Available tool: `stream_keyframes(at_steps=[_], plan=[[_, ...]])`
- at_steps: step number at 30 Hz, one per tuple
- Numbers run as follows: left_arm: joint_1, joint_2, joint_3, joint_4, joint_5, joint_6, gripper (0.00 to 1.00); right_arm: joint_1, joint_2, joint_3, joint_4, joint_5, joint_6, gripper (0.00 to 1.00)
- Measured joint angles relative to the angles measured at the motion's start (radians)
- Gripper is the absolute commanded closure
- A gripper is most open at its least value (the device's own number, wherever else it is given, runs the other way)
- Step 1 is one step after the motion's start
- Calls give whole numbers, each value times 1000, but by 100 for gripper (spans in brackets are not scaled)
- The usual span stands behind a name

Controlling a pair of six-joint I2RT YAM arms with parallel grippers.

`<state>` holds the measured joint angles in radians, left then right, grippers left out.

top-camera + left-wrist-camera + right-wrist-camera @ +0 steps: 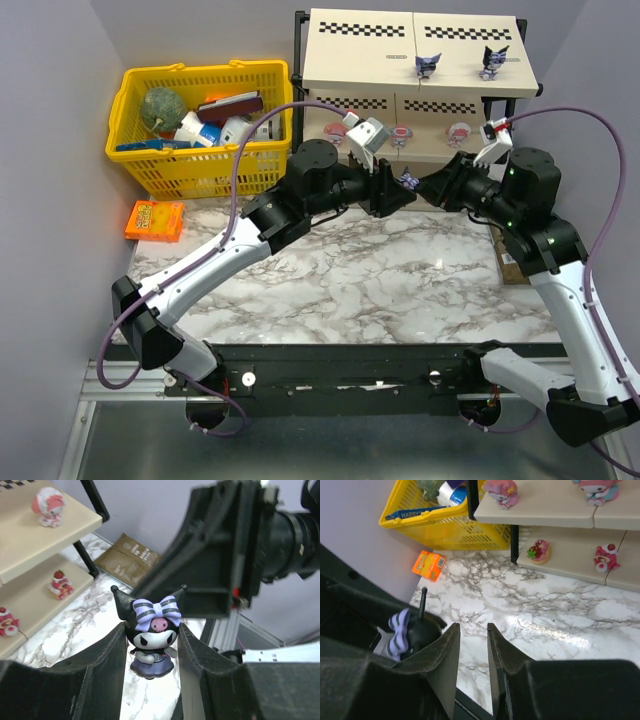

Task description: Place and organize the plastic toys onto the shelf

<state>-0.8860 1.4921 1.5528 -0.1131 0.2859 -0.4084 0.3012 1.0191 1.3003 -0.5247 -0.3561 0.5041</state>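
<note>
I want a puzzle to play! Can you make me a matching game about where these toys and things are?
Things:
1. figurine with the striped bow
2. orange box
3. two dark figurines
4. round green thing

Places:
A. in the yellow basket
B. on the top board of the shelf
C. between the fingers of the left gripper
D. flat on the marble table

Pairs: 1-C, 2-D, 3-B, 4-A
</note>
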Motion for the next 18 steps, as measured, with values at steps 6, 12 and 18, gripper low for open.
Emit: stream_keyframes(at_steps=[6, 12, 18], plan=[[0, -34, -43, 4, 64, -2, 100, 1, 25, 30, 41, 23, 4, 68], [0, -39, -51, 23, 71, -8, 99, 31, 37, 40, 82, 2, 18, 70], [2, -39, -51, 28, 70, -15, 97, 57, 49, 40, 101, -2, 19, 71]])
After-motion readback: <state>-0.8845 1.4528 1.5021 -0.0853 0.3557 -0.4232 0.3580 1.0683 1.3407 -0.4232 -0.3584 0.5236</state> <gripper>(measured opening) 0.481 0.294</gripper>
